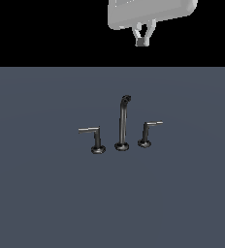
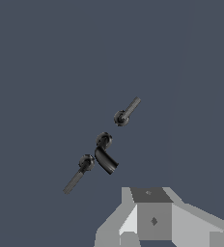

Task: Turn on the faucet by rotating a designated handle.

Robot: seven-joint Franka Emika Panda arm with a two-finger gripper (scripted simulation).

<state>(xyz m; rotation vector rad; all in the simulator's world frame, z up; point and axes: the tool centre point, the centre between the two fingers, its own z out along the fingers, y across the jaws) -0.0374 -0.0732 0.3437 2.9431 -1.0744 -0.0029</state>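
The faucet (image 1: 123, 123) stands on the grey floor: a tall hooked spout (image 1: 123, 118) between two L-shaped handles. The handle (image 1: 147, 131), the smaller one with a short pale-tipped lever, is on the exterior view's right of the spout. The larger handle (image 1: 94, 138) with the longer lever is on the left. My gripper (image 1: 142, 41) hangs high above and in front of the faucet, far from it, fingertips together and empty. From above in the wrist view, the spout (image 2: 105, 157) lies between the handle (image 2: 126, 113) and the larger handle (image 2: 79, 173), with my gripper (image 2: 153, 219) at the frame edge.
The flat grey floor (image 1: 46, 203) spreads around the faucet on all sides. Nothing else stands on it. The background above it is black.
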